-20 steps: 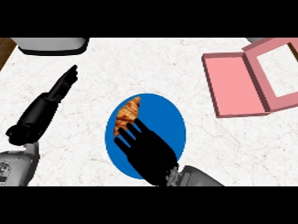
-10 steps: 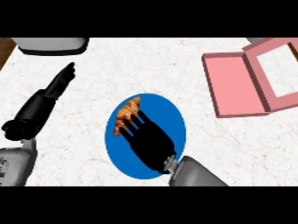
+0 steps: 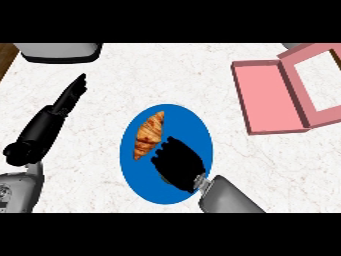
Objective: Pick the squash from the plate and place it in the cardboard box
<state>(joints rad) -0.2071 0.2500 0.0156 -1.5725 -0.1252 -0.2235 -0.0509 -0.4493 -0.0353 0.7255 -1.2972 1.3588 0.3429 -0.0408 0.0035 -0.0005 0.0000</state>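
Head view, steeply down on white marbled bench (image 3: 165,75).

Task item: the orange-brown, crescent-shaped food piece (image 3: 149,135) that the task calls the squash; it looks more like a pastry. It lies on the round blue plate (image 3: 191,125), in the plate's upper-left part, long axis running from 1 o'clock down to 7 o'clock. Nothing touches it.

Right hand (image 3: 177,162), black, sits over the plate's lower middle, just beside the item at its 4 o'clock. Fingers appear drawn in toward the palm, clenched on nothing; the dark shape makes it hard to separate thumb from fingers. Grey forearm enters from 5 o'clock.

Left hand (image 3: 71,95), black, rests at the bench's left side, about 10 o'clock from the plate, well apart from it. Fingers straight, released, idle.

Destination: the pink open box with hinged lid (image 3: 269,97) at 2 o'clock from the plate, well apart. The tray faces up; the lid leans away to the right.

Step in hand, as judged: closing on the item for the pick. Not yet grasped.

To do it well:
- Spread the fingers before moving in; as they stand they would only push the piece.
- Approach from 4 o'clock toward 10 o'clock, crossing the short axis at the thick middle, not the tapered ends.
- Come down from above so the piece does not slide off the plate's rim.
- Lift clear of the plate before swinging toward 2 o'clock; aim for the tray, not the lid.
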